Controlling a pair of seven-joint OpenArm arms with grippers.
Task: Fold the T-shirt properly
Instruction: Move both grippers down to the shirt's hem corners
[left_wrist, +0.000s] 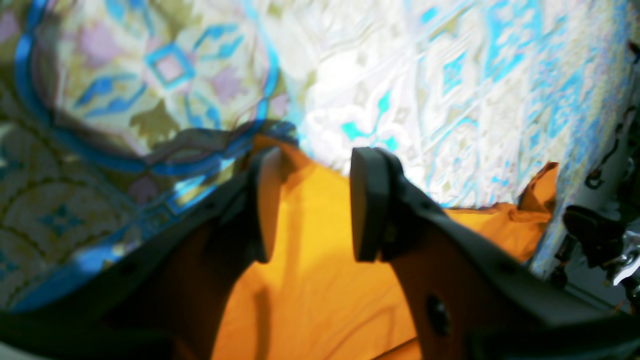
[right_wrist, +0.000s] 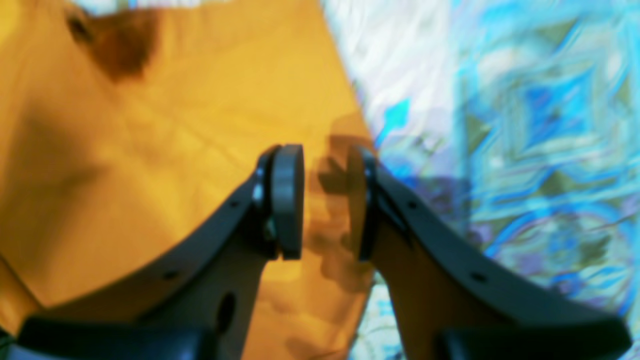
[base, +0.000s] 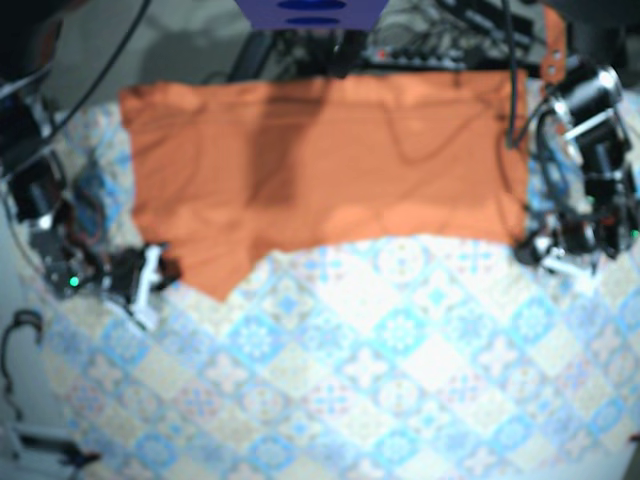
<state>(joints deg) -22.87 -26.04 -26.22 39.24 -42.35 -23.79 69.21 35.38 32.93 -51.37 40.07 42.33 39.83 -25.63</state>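
A: Where is the T-shirt lying?

B: Spread flat across the far half of the cloth-covered surface. Its near edge runs unevenly, dipping to a point on the right arm's side.

A: And the end effectors?

B: The left end effector is fairly wide, poised over the shirt's edge with nothing pinched. The right end effector is narrower but parted, straddling the line where orange meets pattern, and empty as far as I can tell (both wrist views are blurry).

A: What could go wrong?

B: I'd worry that jaws closing right at that border nip the patterned cover along with the shirt, so a lift drags both. And with the near edge so uneven, mismatched grasps would likely skew the fold.
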